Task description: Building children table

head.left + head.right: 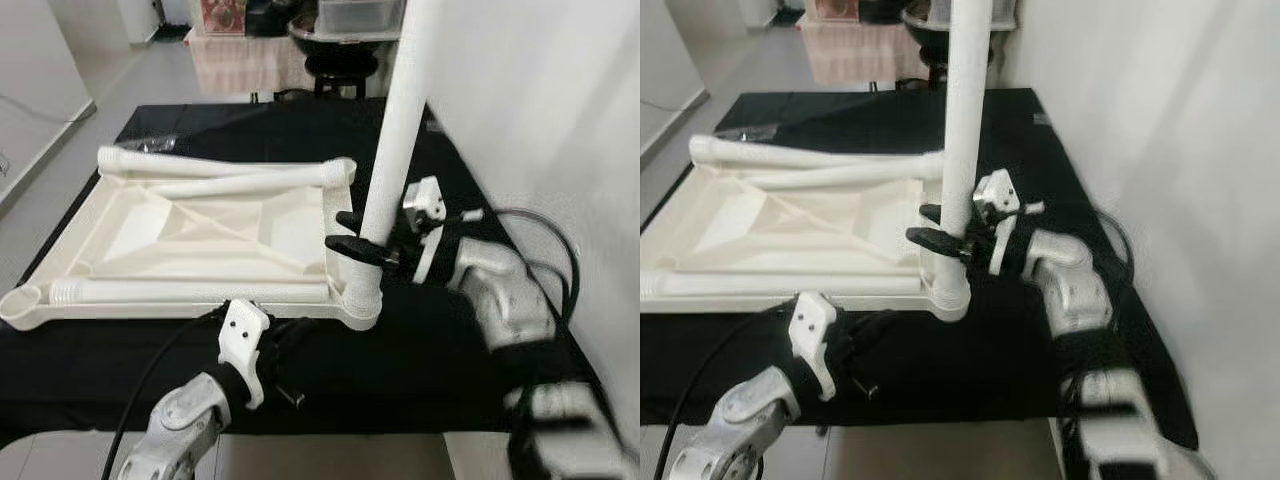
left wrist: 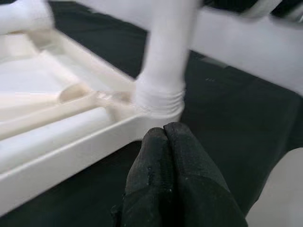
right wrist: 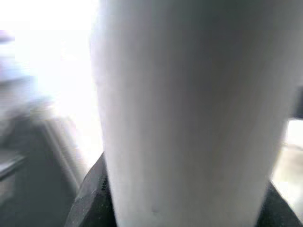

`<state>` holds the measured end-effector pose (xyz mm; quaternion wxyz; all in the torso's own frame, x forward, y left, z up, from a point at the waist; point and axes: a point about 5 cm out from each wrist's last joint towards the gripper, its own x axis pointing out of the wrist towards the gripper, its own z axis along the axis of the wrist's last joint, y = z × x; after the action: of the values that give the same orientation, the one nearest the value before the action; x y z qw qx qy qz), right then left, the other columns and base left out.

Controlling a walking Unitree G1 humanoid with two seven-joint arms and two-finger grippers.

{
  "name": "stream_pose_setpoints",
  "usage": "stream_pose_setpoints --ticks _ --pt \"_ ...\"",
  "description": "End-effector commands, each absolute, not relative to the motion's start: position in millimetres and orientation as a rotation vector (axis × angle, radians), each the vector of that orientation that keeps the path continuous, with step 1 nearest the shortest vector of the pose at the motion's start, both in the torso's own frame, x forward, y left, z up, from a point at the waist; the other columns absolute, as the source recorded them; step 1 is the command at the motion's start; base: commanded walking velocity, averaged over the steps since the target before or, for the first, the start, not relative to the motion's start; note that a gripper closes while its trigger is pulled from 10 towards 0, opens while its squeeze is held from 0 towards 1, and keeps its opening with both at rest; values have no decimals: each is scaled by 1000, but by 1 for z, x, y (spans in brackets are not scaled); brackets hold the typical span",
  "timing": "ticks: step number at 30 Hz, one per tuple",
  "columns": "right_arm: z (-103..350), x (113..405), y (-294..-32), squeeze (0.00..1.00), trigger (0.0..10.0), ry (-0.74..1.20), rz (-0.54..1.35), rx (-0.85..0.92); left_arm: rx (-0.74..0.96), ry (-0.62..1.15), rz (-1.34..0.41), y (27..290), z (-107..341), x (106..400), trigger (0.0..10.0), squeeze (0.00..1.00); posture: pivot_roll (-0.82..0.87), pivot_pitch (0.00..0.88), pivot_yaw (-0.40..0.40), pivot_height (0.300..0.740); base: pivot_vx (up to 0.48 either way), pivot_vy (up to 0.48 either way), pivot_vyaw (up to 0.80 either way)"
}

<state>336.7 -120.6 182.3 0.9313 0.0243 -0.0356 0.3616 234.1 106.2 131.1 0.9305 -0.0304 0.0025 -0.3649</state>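
Tabletop (image 1: 150, 235) lies upside down on black cloth (image 1: 420, 350), one leg (image 1: 395, 150) upright in near-right corner socket. My right gripper (image 1: 352, 236) clamps that leg low; left gripper (image 2: 165, 142), fingers pressed together, sits just beside the socket. Three legs (image 1: 240, 185) loose on tabletop, so approx a quarter done.

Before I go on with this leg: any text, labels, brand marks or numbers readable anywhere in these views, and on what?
None readable.
Upside-down white tabletop, upright leg held by the right gripper: no markings visible.
Left gripper, black cloth: no markings visible.
Box on the far table: a picture or print, too small and blurred to read.
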Motion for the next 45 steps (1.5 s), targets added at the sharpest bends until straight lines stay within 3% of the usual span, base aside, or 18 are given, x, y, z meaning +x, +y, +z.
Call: stream_pose_setpoints --ticks 1,5,13,14,16,17,19,20,22,23,27,30,37,38,40,41,45 --pt "135 320 -135 0 0 65 403 22 -64 14 -742 110 131 232 10000 0 -11 115 -1 740 0 0 0" --pt "133 316 -128 0 0 68 457 -58 -63 16 -737 114 131 234 10000 0 -43 96 31 740 0 0 0" --pt "130 321 -121 0 0 110 533 -33 -59 22 -747 114 129 238 10000 0 -7 82 20 740 0 0 0" --pt "132 323 -122 0 10000 116 530 -16 -55 20 -741 114 129 238 10000 0 -7 82 20 740 0 0 0" --pt "135 323 -122 0 10000 117 539 35 -54 19 -734 114 129 239 10000 0 -2 73 17 740 0 0 0" --pt "143 325 -122 1000 10000 96 585 62 -52 19 -730 114 129 239 10000 0 5 69 11 740 0 0 0" --pt "151 326 -121 1000 10000 74 654 79 -52 20 -729 113 128 239 10000 0 4 63 5 740 0 0 0" --pt "169 331 -120 1000 10000 22 814 59 -54 21 -730 112 127 239 10000 0 3 58 2 740 0 0 0" --pt "175 333 -121 1000 10000 11 870 47 -55 21 -731 112 127 239 10000 0 4 56 0 740 0 0 0" --pt "179 335 -122 0 10000 2 916 18 -56 22 -732 111 127 239 10000 0 8 54 -4 740 0 0 0" --pt "183 338 -125 0 10000 -4 972 -37 -57 22 -734 110 126 239 10000 0 10 53 -6 740 0 0 0" --pt "201 350 -130 0 10000 -3 1166 -81 -55 20 -729 109 125 240 10000 0 25 44 -21 740 0 0 0" --pt "215 360 -130 0 10000 3 1254 -55 -53 20 -723 108 124 239 10000 0 39 35 -31 740 0 0 0" --pt "220 362 -131 0 2392 1 1280 -41 -53 20 -723 107 124 239 10000 0 41 35 -32 740 0 0 0" --pt "220 362 -131 0 2392 1 1280 -41 -53 20 -723 107 124 239 10000 0 41 35 -32 740 0 0 0" --pt "222 364 -131 0 0 0 1302 -32 -53 20 -723 107 124 239 10000 0 42 35 -32 740 0 0 0" --pt "223 366 -135 0 0 12 1323 -34 -56 19 -725 106 124 238 10000 0 43 37 -33 740 0 0 0"
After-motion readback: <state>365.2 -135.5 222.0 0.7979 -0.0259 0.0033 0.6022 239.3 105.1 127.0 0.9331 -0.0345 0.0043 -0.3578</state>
